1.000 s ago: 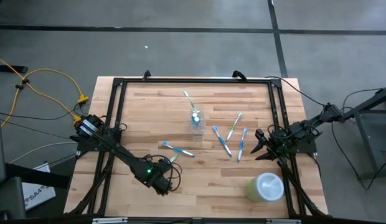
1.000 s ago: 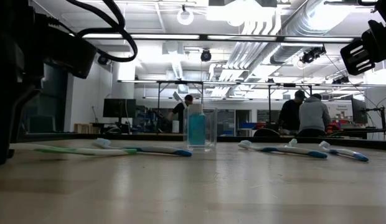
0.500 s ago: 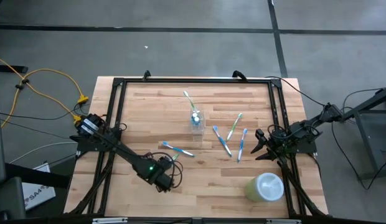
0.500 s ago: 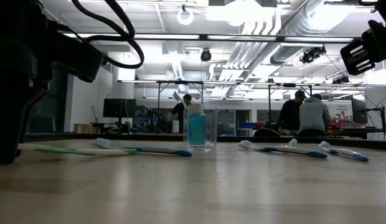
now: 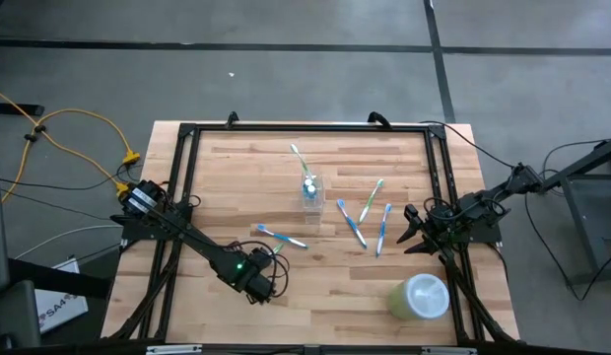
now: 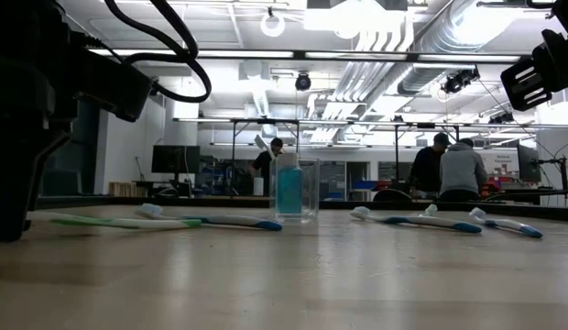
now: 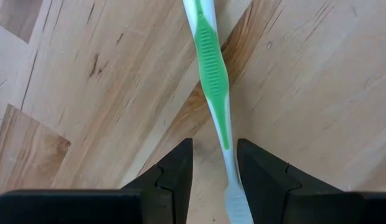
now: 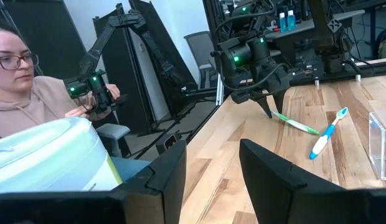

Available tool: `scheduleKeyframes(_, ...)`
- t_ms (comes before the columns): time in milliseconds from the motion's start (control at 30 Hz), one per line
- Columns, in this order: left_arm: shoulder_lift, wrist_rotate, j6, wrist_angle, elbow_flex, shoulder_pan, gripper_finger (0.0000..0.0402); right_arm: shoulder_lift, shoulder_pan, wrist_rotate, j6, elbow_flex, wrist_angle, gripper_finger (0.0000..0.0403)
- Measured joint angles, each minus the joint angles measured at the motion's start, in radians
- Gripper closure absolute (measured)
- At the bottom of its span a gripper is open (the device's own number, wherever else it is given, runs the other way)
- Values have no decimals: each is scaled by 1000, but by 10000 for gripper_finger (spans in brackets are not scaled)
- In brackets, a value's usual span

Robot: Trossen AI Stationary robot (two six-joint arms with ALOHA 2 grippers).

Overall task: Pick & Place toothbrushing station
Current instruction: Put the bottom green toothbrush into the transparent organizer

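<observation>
The left pincer [image 7: 211,180] is down at the table [image 5: 325,286] around seven o'clock, its fingers straddling a green toothbrush [image 7: 213,81] with a narrow gap either side; not yet gripping, as far as I can tell from the wrist view. The clear cup [image 5: 310,191] stands near the middle of the table, something blue inside, with another green brush [image 5: 300,157] standing in it, leaning towards twelve. One blue brush [image 5: 282,236] lies between cup and left pincer; three more [image 5: 365,219] lie out towards three o'clock. The right pincer [image 5: 411,232] waits there, part open and empty, beside the pale green container [image 5: 421,296]. The risk: the thin handle lies flat on the wood, so closing fingers may skate over it or flick it aside
</observation>
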Motion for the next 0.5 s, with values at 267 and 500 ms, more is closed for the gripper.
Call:
scheduleKeyframes(267, 0, 20, -5, 0, 0, 0, 283, 0, 0, 0, 0, 0, 0, 261)
scheduleKeyframes(500, 0, 24, -8, 0, 0, 0, 286, 0, 0, 0, 0, 0, 0, 261)
